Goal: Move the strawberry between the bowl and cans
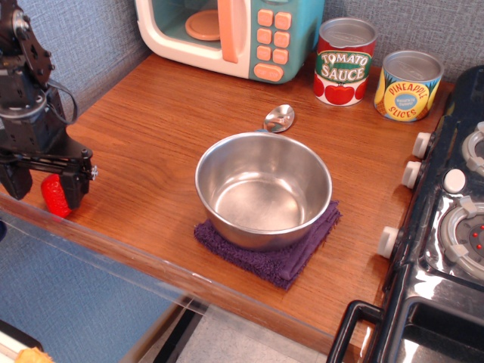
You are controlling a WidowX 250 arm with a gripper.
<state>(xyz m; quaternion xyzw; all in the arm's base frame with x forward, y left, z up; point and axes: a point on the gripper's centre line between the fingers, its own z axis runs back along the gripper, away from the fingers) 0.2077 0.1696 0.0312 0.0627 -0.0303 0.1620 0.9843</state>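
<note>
Gripper astride strawberry, contact unclear

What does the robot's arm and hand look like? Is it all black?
Yes, nearly all black. The hand has two chunky, squared black fingers hanging from a flat black bar, with a small silver screw on its end. Above it sits a boxy black body, and a thin dark cable loops out at the side. No writing or stickers show.

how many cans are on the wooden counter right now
2. The red-and-white tomato sauce can stands at the back beside the toy microwave; the yellow-and-blue pineapple slices can stands just right of it. None appear hidden.
</note>
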